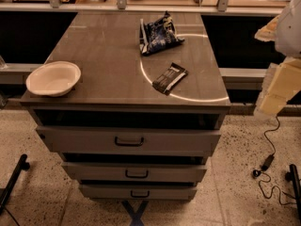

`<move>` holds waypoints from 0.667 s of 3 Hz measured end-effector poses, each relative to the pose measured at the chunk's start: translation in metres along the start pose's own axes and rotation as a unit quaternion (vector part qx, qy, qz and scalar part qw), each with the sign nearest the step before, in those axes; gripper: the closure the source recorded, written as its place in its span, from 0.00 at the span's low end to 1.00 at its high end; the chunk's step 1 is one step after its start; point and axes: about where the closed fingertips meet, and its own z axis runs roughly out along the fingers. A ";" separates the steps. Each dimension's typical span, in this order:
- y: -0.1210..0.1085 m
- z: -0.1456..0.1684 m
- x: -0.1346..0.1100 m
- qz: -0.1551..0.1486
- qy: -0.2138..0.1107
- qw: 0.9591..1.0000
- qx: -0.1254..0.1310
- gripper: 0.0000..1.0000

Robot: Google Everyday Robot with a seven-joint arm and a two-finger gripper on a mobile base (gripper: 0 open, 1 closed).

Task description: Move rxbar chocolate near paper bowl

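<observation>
The rxbar chocolate (pixel 170 78) lies flat on top of a gray cabinet (pixel 103 46). It is on the right side of the top, near the front edge, and it sits a bit slanted. A thin bright curve of light runs along the top, right by the bar.

The paper bowl (pixel 70 72) sits on the front left corner of the same top. It is right side up. The bowl and the bar are well apart.

A dark blue and white snack bag (pixel 159 33) lies behind the bar, closer to the back. It does not touch the bar.

The gripper (pixel 280 86) is a pale blocky shape at the far right, out past the side of the cabinet. It touches nothing on the top. I cannot tell if it is open or closed.

The cabinet has three drawers (pixel 129 141) with dark handles. A black cable (pixel 267 164) lies on the speckled floor at the right.
</observation>
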 end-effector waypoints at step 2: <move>-0.024 0.002 -0.012 0.005 -0.029 0.999 0.027 0.00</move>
